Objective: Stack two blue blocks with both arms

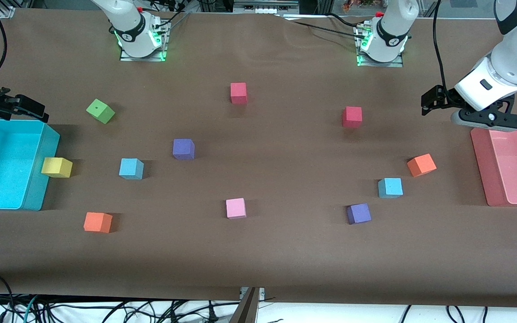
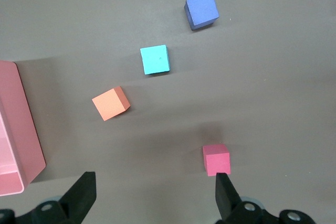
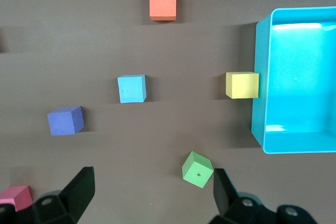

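Observation:
Two light blue blocks lie far apart on the brown table. One blue block is toward the right arm's end, the other blue block toward the left arm's end. My left gripper hangs open and empty above the table by the pink tray. My right gripper is also open and empty, up by the cyan bin. Neither gripper touches a block.
A cyan bin stands at the right arm's end and a pink tray at the left arm's end. Scattered cubes: purple, red, orange, yellow, green, pink.

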`<state>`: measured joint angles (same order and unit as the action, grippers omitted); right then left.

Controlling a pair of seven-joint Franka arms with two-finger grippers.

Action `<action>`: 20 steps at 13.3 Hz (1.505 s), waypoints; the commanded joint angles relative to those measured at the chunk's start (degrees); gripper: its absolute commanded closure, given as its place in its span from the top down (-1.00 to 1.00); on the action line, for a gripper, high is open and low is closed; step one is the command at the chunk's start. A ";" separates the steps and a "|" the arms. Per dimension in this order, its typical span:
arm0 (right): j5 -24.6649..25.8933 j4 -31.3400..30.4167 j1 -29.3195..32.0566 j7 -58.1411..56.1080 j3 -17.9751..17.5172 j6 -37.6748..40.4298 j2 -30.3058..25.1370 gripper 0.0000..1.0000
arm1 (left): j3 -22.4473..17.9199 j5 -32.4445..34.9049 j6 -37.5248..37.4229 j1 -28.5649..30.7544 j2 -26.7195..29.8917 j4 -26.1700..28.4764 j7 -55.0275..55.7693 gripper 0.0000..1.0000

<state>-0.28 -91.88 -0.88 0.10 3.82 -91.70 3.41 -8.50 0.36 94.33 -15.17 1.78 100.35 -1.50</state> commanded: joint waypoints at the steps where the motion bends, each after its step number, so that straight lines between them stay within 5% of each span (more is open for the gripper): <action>1: -0.24 -0.50 0.00 0.69 -0.05 0.38 -0.69 1.00 | 0.50 -0.71 -1.25 0.15 -0.64 -2.34 0.27 1.00; 20: -0.24 -0.50 0.00 0.61 -0.05 0.91 -0.77 1.00 | 0.06 -3.88 -3.80 4.72 -2.30 -8.49 0.27 1.00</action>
<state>-0.28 -91.88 -0.89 0.10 3.82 -91.27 3.41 -9.04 -2.95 92.10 -10.93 1.51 95.70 -1.42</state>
